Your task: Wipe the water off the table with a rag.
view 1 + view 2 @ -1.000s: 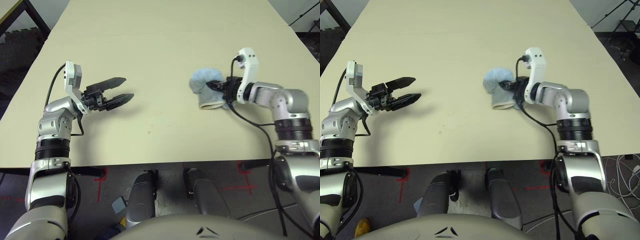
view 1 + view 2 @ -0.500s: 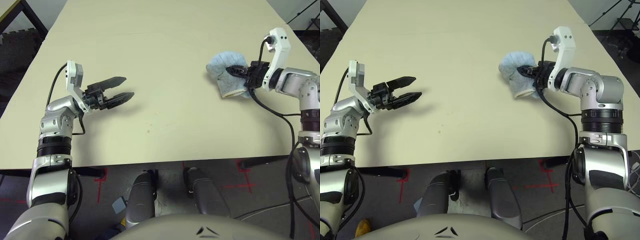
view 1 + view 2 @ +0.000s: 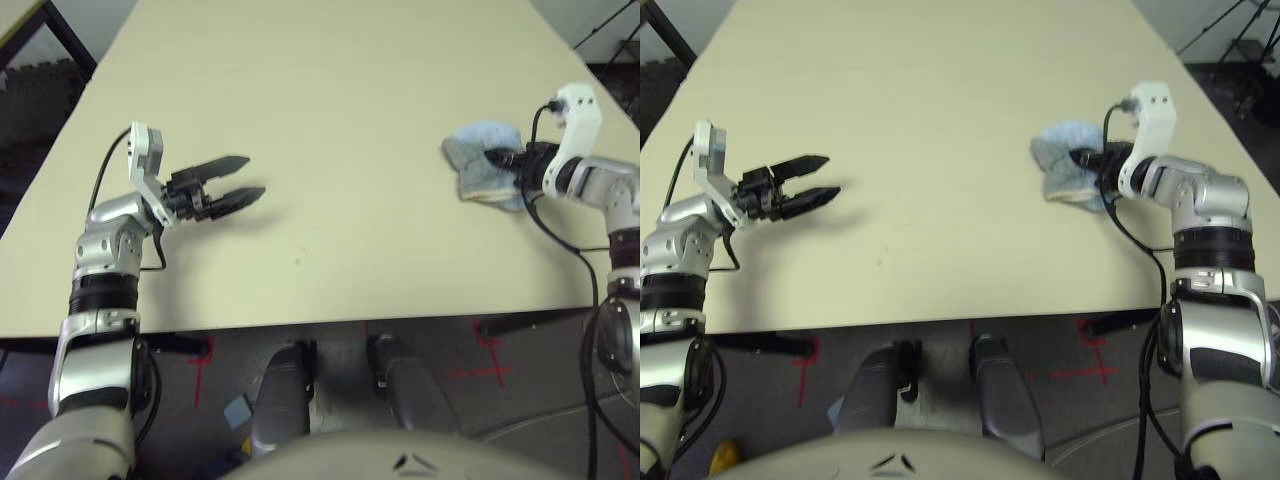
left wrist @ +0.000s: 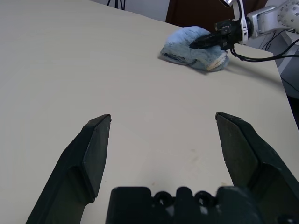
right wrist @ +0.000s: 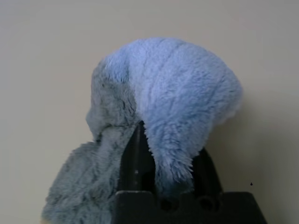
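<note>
From here the right gripper (image 3: 1080,158) has the rag (image 3: 484,145) pinched, down on the table (image 3: 330,90); left gripper (image 3: 258,174) gapes empty, and faint specks (image 3: 297,262) apparently remain to wipe.

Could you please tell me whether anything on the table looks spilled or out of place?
Yes: a few small brownish specks mark the otherwise plain tabletop near its robot-side edge, apart from the light blue rag; they could be leftover liquid.
</note>
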Controlling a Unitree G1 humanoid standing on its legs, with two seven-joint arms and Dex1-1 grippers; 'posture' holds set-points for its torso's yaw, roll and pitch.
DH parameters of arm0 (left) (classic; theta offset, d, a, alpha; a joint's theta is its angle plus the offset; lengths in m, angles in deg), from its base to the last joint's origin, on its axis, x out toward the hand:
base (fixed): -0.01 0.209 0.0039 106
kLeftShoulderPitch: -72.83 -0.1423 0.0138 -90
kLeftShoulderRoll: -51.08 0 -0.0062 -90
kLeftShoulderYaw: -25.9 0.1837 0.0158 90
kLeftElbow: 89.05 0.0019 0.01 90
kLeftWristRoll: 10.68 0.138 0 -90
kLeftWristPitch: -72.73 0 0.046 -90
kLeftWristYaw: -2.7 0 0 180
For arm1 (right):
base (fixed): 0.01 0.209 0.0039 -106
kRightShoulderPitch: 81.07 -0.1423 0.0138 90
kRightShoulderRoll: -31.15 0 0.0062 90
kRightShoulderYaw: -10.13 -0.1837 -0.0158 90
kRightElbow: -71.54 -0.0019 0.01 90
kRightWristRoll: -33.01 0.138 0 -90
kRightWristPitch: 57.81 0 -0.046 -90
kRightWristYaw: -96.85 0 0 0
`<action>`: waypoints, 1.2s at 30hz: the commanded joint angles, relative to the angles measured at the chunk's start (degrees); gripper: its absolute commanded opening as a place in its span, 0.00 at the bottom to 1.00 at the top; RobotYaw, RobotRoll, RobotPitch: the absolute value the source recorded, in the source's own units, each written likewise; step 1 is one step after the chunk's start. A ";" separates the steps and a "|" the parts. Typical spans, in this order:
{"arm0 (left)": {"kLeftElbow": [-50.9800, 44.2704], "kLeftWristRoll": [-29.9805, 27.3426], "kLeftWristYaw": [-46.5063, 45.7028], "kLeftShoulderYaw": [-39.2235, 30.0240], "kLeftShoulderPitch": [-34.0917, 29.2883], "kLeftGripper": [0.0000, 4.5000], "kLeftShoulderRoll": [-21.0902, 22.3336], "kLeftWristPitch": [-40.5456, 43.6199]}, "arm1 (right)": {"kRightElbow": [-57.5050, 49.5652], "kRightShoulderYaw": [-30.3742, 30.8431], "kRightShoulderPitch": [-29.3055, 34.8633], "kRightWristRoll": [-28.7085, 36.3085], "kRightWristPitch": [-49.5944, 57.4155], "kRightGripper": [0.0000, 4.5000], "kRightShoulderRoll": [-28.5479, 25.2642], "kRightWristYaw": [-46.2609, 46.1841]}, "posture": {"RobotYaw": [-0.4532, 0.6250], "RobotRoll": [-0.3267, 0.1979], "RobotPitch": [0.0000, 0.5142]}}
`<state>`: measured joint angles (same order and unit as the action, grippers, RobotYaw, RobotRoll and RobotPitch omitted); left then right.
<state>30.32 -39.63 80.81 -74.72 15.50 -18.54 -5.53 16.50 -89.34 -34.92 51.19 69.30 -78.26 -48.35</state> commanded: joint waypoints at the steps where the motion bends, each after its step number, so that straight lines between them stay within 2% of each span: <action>1: -1.55 0.42 0.21 0.23 -1.23 1.00 0.78 0.57 | 2.15 1.04 0.54 -3.05 -5.39 0.41 0.29 -0.79 | 0.26 0.62 0.36; 8: -2.50 0.34 -0.24 -0.01 -1.77 1.00 0.92 1.11 | 1.64 3.04 0.99 -8.48 -12.62 0.99 -1.50 -0.83 | 0.27 0.62 0.37; 12: -2.13 0.34 -1.38 -0.63 -1.34 1.00 0.59 0.33 | 1.00 3.65 0.27 -10.37 -12.68 0.99 -3.65 0.09 | 0.27 0.62 0.37; 15: -0.27 0.59 -3.99 -2.22 0.01 1.00 0.70 -1.45 | 0.27 1.69 -0.50 -9.15 -12.02 0.99 -4.64 0.54 | 0.27 0.62 0.35; 17: 1.71 0.80 -6.24 -3.74 1.04 1.00 1.07 -3.32 | -0.03 -0.60 -0.90 -7.35 -11.99 0.99 -4.93 0.60 | 0.28 0.62 0.34; 22: 5.46 2.09 -12.70 -6.84 2.35 1.00 1.16 -9.24 | 2.86 -9.63 -1.52 -0.60 -19.49 0.99 -3.16 0.07 | 0.29 0.62 0.32; 26: 8.23 4.41 -21.94 -8.82 3.01 1.00 -0.03 -14.36 | 6.02 -15.15 -0.87 2.38 -26.68 0.99 -1.24 -2.37 | 0.32 0.62 0.30; 36: 14.64 11.07 -45.60 -11.34 2.40 1.00 -1.96 -24.75 | 11.33 -16.14 2.92 2.41 -39.25 0.99 0.31 -1.73 | 0.35 0.62 0.33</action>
<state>43.33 -30.23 38.77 -85.38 18.47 -20.28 -28.30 26.46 -104.38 -33.26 53.11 31.88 -78.19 -50.33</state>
